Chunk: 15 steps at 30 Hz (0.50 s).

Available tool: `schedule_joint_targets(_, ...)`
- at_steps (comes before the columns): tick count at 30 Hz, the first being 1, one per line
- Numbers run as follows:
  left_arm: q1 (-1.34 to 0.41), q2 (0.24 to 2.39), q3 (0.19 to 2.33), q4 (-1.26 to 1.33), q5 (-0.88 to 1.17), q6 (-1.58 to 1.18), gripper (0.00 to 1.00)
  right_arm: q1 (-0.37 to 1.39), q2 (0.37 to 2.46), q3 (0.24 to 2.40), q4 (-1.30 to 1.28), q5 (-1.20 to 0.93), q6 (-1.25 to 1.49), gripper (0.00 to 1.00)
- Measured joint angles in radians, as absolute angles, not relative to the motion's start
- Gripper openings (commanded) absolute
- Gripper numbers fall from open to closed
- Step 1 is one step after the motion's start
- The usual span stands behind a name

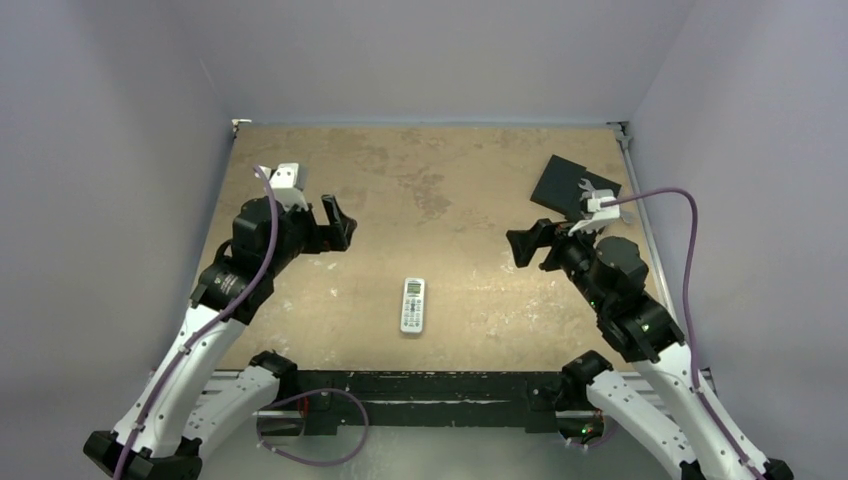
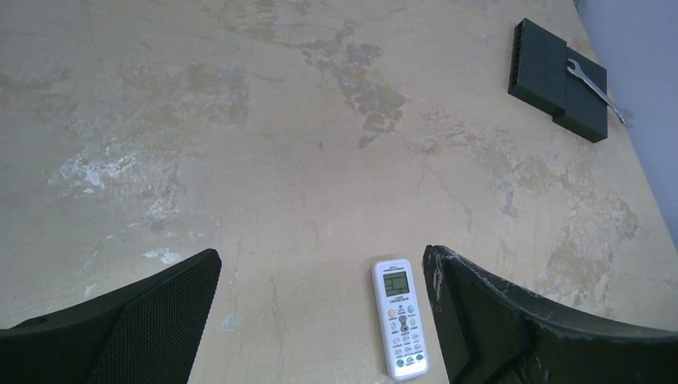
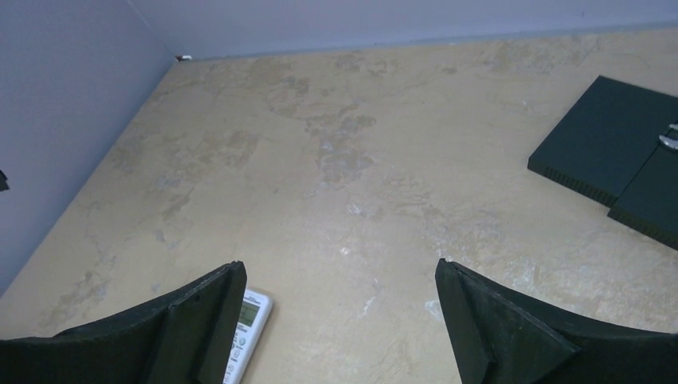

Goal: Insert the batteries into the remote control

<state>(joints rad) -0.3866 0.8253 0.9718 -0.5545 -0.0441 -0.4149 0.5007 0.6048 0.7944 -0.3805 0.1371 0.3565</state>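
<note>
The fingers (image 2: 160,320) of the left gripper (image 1: 338,222) stand wide apart with nothing between them, hovering above the left half of the table (image 1: 450,170) and pointing towards its middle. In the left wrist view the two dark, textured pads frame a stretch of worn, blotchy tan surface. Just inside the right-hand pad in that view lies the remote control (image 2: 400,318). It lies face up near the middle of the table's near edge, between the two arms, with its long side running away from the bases (image 1: 413,305). It touches neither gripper. Its pale green screen sits at the far end and shows dark segments, with rows of small coloured buttons below. Any print on the screen, buttons or case is too small to read. To the right, the right gripper (image 1: 520,245) also hangs over the table with its fingers (image 3: 496,328) spread and empty, pointing left towards the centre. In the right wrist view one corner of the remote shows beside the left-hand pad (image 3: 252,316). Well beyond it, in the far right corner, two black flat rectangular pads rest side by side on the table, ribbed along one edge. A silver wrench (image 2: 596,90) lies on top of one pad, slanting across it. No label can be made out on any of them.
</note>
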Motion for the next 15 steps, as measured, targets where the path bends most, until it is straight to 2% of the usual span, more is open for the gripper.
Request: schedule_joint_targets(15, -0.387, 0.731, 0.847, -0.481, -0.052, -0.400, 0.99, 0.501, 0.551, 0.776, -0.300, 0.094, 0.318, 0.99)
